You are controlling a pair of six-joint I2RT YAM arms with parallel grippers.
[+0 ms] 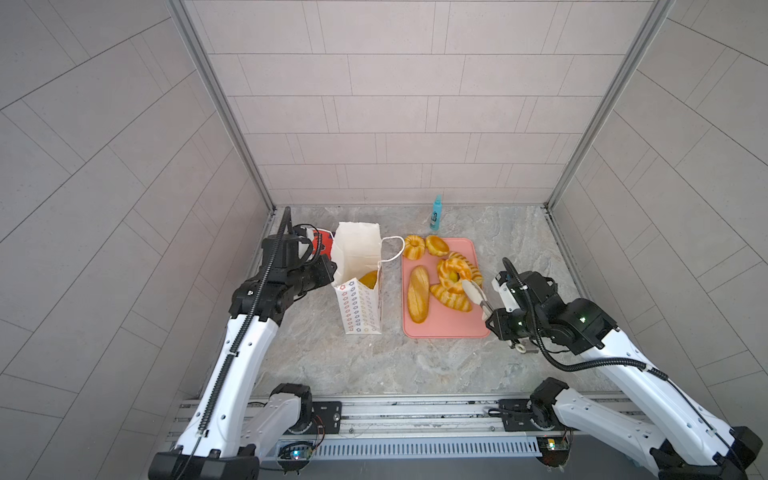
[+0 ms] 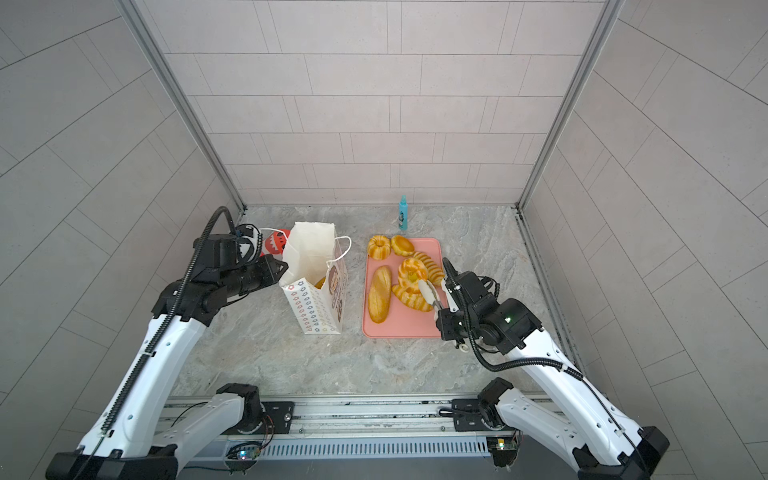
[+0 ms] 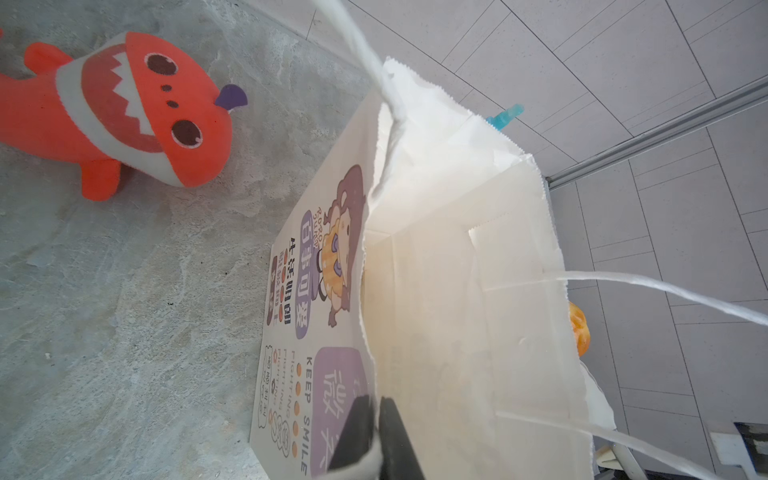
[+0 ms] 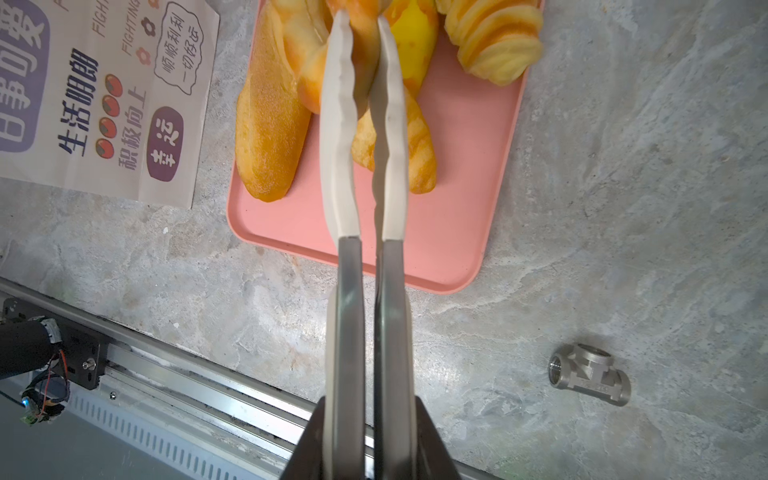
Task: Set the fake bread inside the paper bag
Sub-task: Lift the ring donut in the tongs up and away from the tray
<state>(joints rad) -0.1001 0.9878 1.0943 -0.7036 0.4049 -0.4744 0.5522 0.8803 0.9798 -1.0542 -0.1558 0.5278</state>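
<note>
The white paper bag (image 1: 359, 307) (image 2: 311, 307) (image 3: 457, 291) stands upright with its mouth wide. My left gripper (image 1: 332, 273) (image 2: 284, 270) (image 3: 378, 405) is shut on its rim. One yellow fake bread (image 1: 369, 279) lies inside. My right gripper (image 1: 493, 321) (image 2: 442, 315) (image 4: 370, 409) is shut on metal tongs (image 1: 473, 293) (image 4: 361, 166). The tongs' tips pinch the braided ring (image 1: 453, 270) (image 2: 411, 270) (image 4: 365, 54) over the pink tray (image 1: 444, 328). On the tray lie a long loaf (image 1: 417, 295) (image 4: 270, 124), a fluted ring (image 1: 413, 246), a round bun (image 1: 436, 245) and striped rolls (image 1: 451, 297) (image 4: 494, 45).
A red-orange shark toy (image 3: 124, 112) (image 1: 326, 243) lies behind the bag on its left. A blue bottle (image 1: 436, 212) stands by the back wall. A metal tee fitting (image 4: 590, 378) rests on the stone top under my right wrist. An aluminium rail (image 1: 395, 411) runs along the front edge.
</note>
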